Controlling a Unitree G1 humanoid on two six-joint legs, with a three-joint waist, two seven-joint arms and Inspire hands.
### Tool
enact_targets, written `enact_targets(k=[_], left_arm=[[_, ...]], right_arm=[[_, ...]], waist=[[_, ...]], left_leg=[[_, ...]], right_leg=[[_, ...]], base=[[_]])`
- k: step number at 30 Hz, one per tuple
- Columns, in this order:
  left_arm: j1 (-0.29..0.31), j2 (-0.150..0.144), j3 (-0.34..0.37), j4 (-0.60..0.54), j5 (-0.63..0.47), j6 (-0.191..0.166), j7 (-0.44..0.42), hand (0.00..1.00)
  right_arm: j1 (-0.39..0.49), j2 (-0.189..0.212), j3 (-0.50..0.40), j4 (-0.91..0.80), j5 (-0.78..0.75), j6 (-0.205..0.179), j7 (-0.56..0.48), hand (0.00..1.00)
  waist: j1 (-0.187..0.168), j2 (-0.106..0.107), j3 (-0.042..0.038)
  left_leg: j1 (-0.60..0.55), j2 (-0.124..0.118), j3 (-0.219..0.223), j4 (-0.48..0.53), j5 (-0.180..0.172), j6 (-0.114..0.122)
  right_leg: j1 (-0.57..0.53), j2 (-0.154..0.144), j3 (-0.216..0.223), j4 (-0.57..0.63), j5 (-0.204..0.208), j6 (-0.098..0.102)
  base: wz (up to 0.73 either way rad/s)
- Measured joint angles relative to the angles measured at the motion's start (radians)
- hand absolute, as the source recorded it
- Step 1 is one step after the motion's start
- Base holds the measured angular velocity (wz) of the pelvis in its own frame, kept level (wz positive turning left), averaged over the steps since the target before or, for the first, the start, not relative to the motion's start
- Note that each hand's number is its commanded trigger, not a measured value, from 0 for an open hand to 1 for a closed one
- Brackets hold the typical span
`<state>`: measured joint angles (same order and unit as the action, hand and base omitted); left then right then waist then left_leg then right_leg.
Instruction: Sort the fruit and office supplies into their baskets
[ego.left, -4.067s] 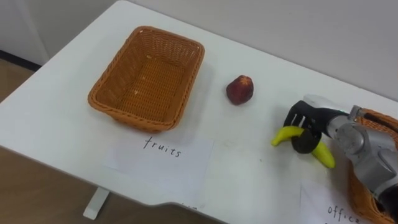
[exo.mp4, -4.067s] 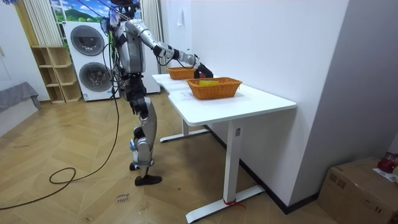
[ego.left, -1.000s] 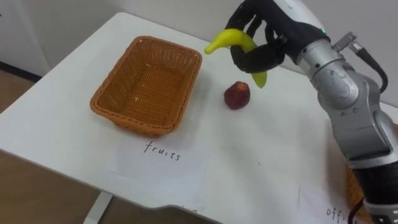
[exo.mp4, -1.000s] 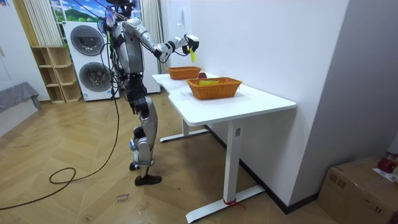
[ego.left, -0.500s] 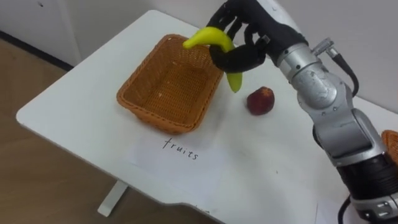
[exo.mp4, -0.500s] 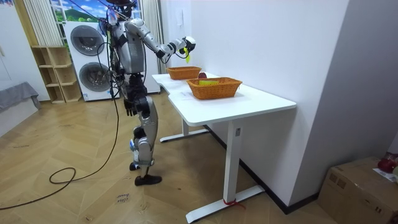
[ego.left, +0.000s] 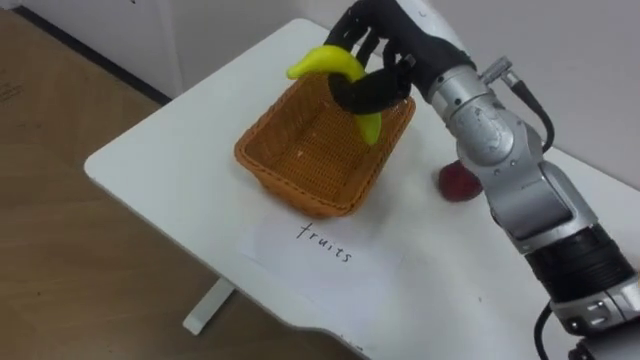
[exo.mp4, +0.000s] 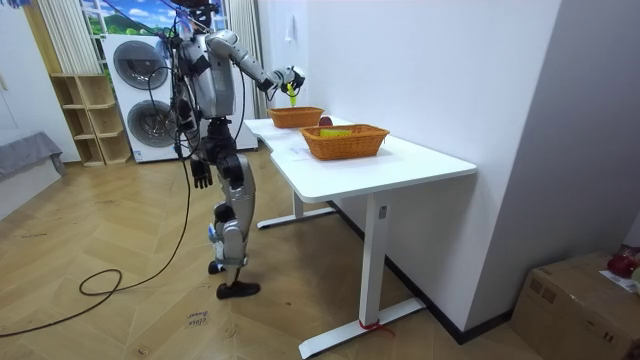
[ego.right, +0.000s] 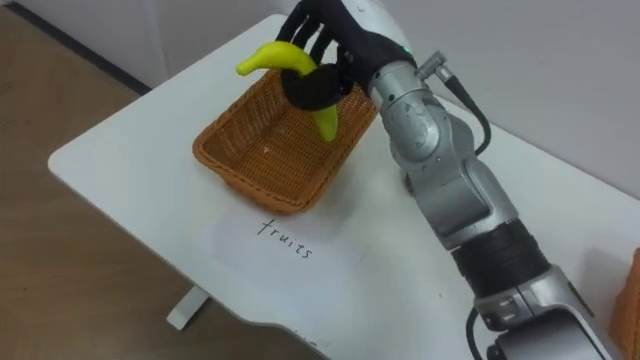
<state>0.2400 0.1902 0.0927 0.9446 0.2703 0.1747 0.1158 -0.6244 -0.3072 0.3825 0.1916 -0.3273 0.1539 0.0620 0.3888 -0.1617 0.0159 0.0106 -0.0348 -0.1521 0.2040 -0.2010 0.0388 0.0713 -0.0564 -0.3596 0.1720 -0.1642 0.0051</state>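
Banana (ego.left: 325, 61) gripped in outstretched right hand (ego.left: 402, 42) above fruit basket (ego.left: 292, 183)

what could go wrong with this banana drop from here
1. The right hand holds the banana well above the far corner of the basket; released there, it might hit the rim and bounce onto the table.
2. The arm passes close over the red fruit; pulling back low could knock it rolling.

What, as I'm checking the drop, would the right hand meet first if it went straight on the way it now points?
Most likely nothing on the table: the right hand, shut on the banana, points roughly level and leftward, so it would pass over the fruits basket, though depth is unclear.
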Motion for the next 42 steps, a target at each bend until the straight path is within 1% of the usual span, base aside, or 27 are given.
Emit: enact_targets(k=[1,3,5,11,13,22,25,31,32,33,34,35,36,37,42], left_arm=[[-0.003,0.001,0.000,0.001,0.002,-0.001,0.000,0.00],[-0.003,0.001,-0.004,0.006,0.002,-0.001,0.000,0.00],[-0.003,0.004,-0.026,0.009,0.002,0.002,0.000,0.00],[-0.008,0.008,-0.051,0.007,-0.002,0.007,-0.002,0.00],[-0.008,0.009,-0.061,0.007,-0.002,0.007,-0.006,0.00],[-0.009,0.009,-0.062,0.005,0.000,0.007,-0.019,0.00],[-0.008,0.009,-0.062,0.005,0.000,0.007,-0.019,0.00],[-0.009,0.009,-0.062,0.003,0.001,0.007,-0.020,0.00],[-0.009,0.009,-0.062,0.003,0.001,0.007,-0.020,0.00],[-0.009,0.009,-0.062,0.003,0.001,0.007,-0.020,0.00],[-0.009,0.009,-0.062,0.003,0.001,0.008,-0.020,0.00],[-0.009,0.009,-0.062,0.002,0.001,0.008,-0.020,0.00],[-0.009,0.009,-0.062,0.000,0.001,0.008,-0.020,0.00],[-0.008,0.009,-0.062,-0.002,0.001,0.008,-0.020,0.00],[-0.010,0.009,-0.061,-0.004,0.000,0.008,-0.019,0.00]], right_arm=[[0.000,0.000,0.014,0.002,0.009,0.000,-0.001,1.00],[0.000,0.006,0.036,0.002,0.017,0.000,-0.005,1.00],[0.000,0.018,0.057,0.003,0.026,0.000,-0.015,1.00],[-0.003,0.051,0.069,0.052,0.053,0.000,-0.035,1.00],[-0.004,0.055,0.069,0.063,0.056,0.000,-0.038,1.00],[-0.005,0.055,0.069,0.079,0.056,0.000,-0.063,1.00],[-0.005,0.055,0.069,0.079,0.056,0.000,-0.065,1.00],[-0.005,0.055,0.069,0.079,0.056,0.000,-0.069,1.00],[-0.005,0.055,0.069,0.079,0.056,0.000,-0.070,0.97],[-0.005,0.055,0.069,0.079,0.056,0.000,-0.070,0.85],[-0.005,0.055,0.069,0.079,0.056,0.000,-0.070,0.69],[-0.005,0.055,0.069,0.079,0.055,0.000,-0.071,0.60],[-0.005,0.055,0.069,0.079,0.055,0.000,-0.071,0.23],[-0.005,0.055,0.069,0.079,0.055,-0.001,-0.072,0.00],[-0.005,0.055,0.069,0.079,0.055,-0.001,-0.074,0.00]], waist=[[0.003,-0.004,0.0020],[0.005,-0.007,0.0020],[0.012,-0.008,0.0022],[0.027,-0.008,0.0023],[0.028,-0.008,0.0023],[0.025,-0.008,0.0044],[0.026,-0.007,0.0052],[0.025,-0.004,0.0071],[0.025,-0.004,0.0072],[0.025,-0.004,0.0073],[0.025,-0.003,0.0074],[0.025,-0.003,0.0076],[0.024,-0.003,0.0076],[0.024,-0.003,0.0077],[0.021,0.000,0.0082]], left_leg=[[0.000,0.000,0.000,-0.003,0.000,0.000],[0.000,0.000,0.000,-0.006,0.000,0.000],[0.001,-0.001,0.000,-0.005,0.000,0.000],[-0.001,-0.004,-0.006,-0.003,0.000,0.000],[-0.002,-0.010,-0.016,0.000,0.000,0.000],[0.000,-0.012,-0.036,0.000,0.000,0.001],[0.000,-0.012,-0.037,0.000,0.000,0.001],[-0.001,-0.012,-0.037,-0.001,0.001,0.001],[-0.001,-0.012,-0.037,-0.001,0.001,0.001],[-0.001,-0.013,-0.037,-0.001,0.001,0.001],[-0.001,-0.013,-0.037,0.000,0.001,0.001],[-0.001,-0.013,-0.037,0.000,0.001,0.001],[0.000,-0.013,-0.037,0.000,0.001,0.001],[0.000,-0.012,-0.037,0.000,0.001,0.001],[0.000,-0.012,-0.037,0.001,0.001,0.002]], right_leg=[[0.000,0.004,-0.001,0.000,0.000,0.000],[0.001,0.004,-0.002,0.000,0.000,0.000],[0.001,0.004,-0.004,0.000,0.000,0.000],[0.003,0.004,-0.016,-0.001,0.000,0.000],[0.004,0.003,-0.021,-0.001,0.000,0.000],[0.013,0.001,-0.028,-0.004,-0.001,0.002],[0.013,-0.001,-0.028,-0.004,-0.003,0.005],[0.012,-0.001,-0.028,-0.004,-0.003,0.005],[0.012,-0.001,-0.028,-0.004,-0.003,0.005],[0.012,-0.001,-0.028,-0.004,-0.003,0.005],[0.012,-0.001,-0.028,-0.004,-0.003,0.005],[0.012,-0.001,-0.028,-0.004,-0.003,0.005],[0.012,-0.001,-0.028,-0.004,-0.003,0.005],[0.012,-0.001,-0.028,-0.004,-0.003,0.005],[0.012,-0.002,-0.027,-0.004,-0.003,0.005]], base=[[0.00],[0.00],[0.00],[0.02],[0.09],[0.07],[0.01],[0.00],[0.00],[0.00],[0.00],[0.00],[0.00],[0.00],[0.00]])
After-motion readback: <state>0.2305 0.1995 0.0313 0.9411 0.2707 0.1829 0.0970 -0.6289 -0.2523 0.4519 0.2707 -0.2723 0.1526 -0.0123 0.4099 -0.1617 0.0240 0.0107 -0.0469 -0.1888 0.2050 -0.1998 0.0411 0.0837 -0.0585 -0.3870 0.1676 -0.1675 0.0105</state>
